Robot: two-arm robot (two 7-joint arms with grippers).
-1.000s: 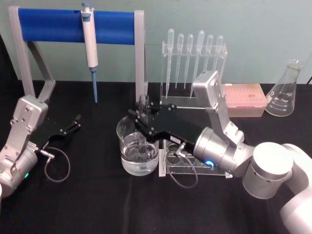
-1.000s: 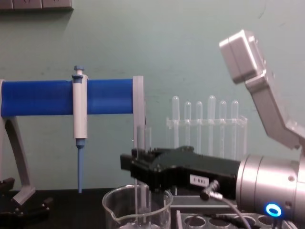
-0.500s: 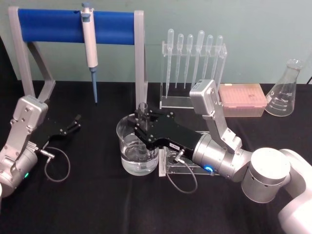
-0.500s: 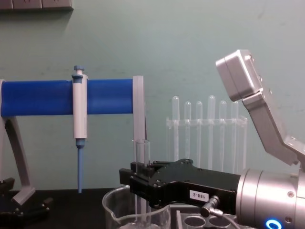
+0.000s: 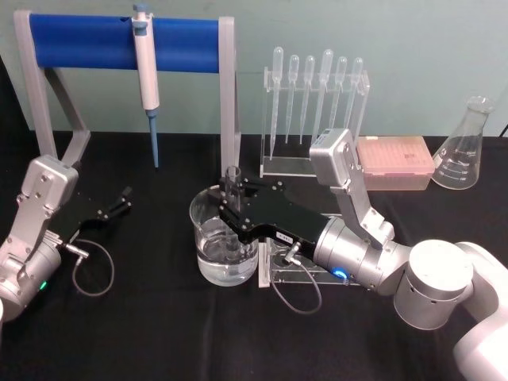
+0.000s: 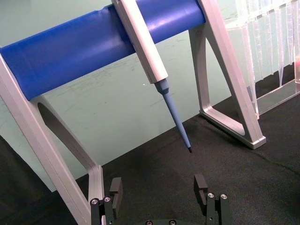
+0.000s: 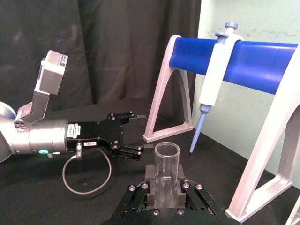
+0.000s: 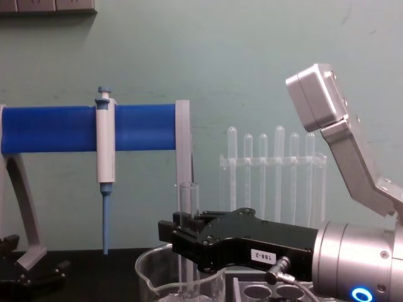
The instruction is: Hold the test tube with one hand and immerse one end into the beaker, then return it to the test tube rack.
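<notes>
The test tube (image 5: 232,181) stands upright with its lower end down in the liquid of the beaker (image 5: 208,266), at the middle of the black table. My right gripper (image 5: 232,216) is shut on the test tube about halfway up, just above the beaker's rim. From the chest, the test tube (image 8: 187,200) rises out of the right gripper (image 8: 184,234) over the beaker (image 8: 148,275). The right wrist view looks down on the test tube (image 7: 167,161), open rim up. My left gripper (image 5: 123,200) rests open at the left; the left gripper (image 6: 158,187) holds nothing.
A clear tube rack (image 5: 295,268) lies right of the beaker, under my right wrist. A white-and-blue pipettor (image 5: 146,67) hangs on the blue-barred stand (image 5: 87,41) behind. At the back right are a pipette rack (image 5: 313,107), a pink tip box (image 5: 397,163) and a flask (image 5: 464,147).
My right gripper has come down with the test tube, sinking its lower end deeper into the beaker. Over the last half second it has barely moved. The left arm is still.
</notes>
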